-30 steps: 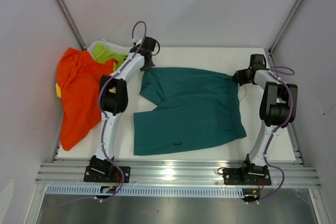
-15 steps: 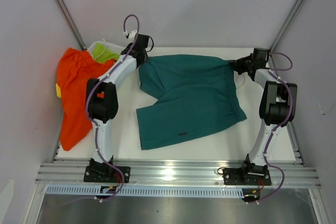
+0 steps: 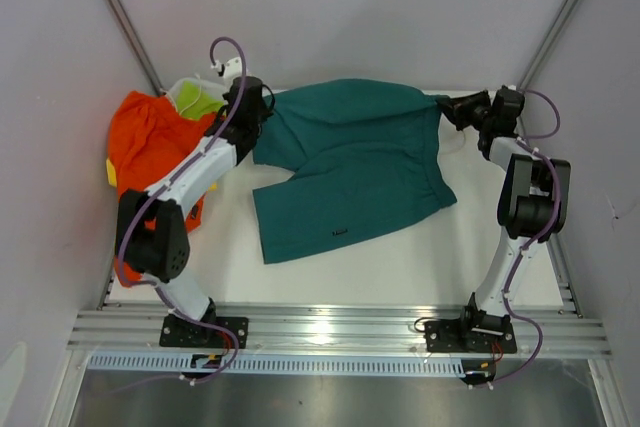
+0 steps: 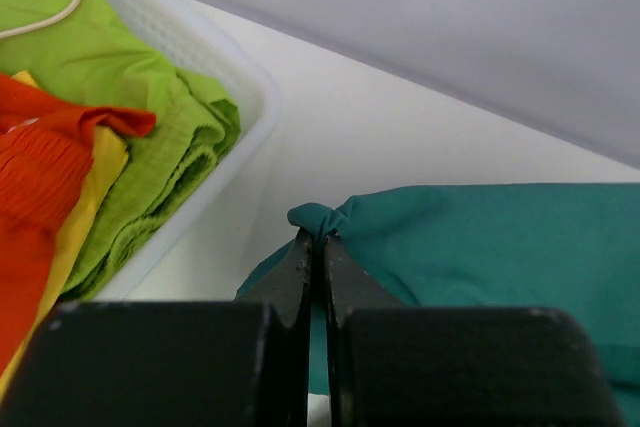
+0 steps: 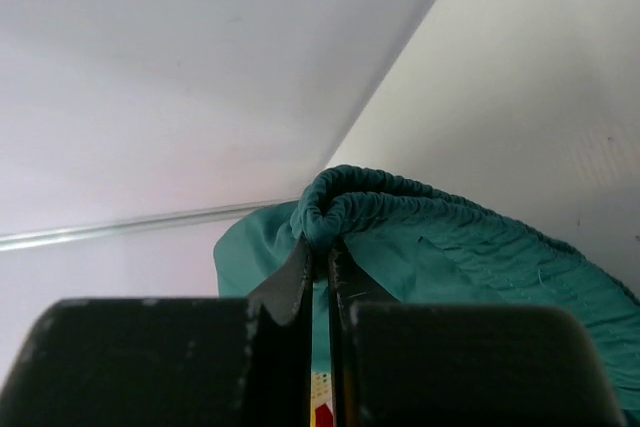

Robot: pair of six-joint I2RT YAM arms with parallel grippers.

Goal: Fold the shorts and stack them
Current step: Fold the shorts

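Observation:
The teal shorts [image 3: 350,167] hang stretched between both arms at the back of the table, their lower part trailing on the white surface. My left gripper [image 3: 262,107] is shut on the teal cloth's left corner [image 4: 320,219]. My right gripper [image 3: 447,107] is shut on the gathered waistband at the right corner [image 5: 345,202]. The orange shorts [image 3: 145,162] lie bunched at the far left, partly under the left arm. Lime-green shorts [image 4: 150,137] and a yellow pair [image 4: 95,182] sit in a white basket [image 4: 215,77].
The white basket [image 3: 185,90] stands in the back left corner beside the grey wall. Metal frame posts rise at both back corners. Bare white table [image 3: 400,267] shows in front of the teal shorts, down to the aluminium rail at the near edge.
Both grippers have lifted the teal shorts' top edge and carried it toward the back wall. The left arm swung out leftward, and the cloth's lower edge slid back over the table.

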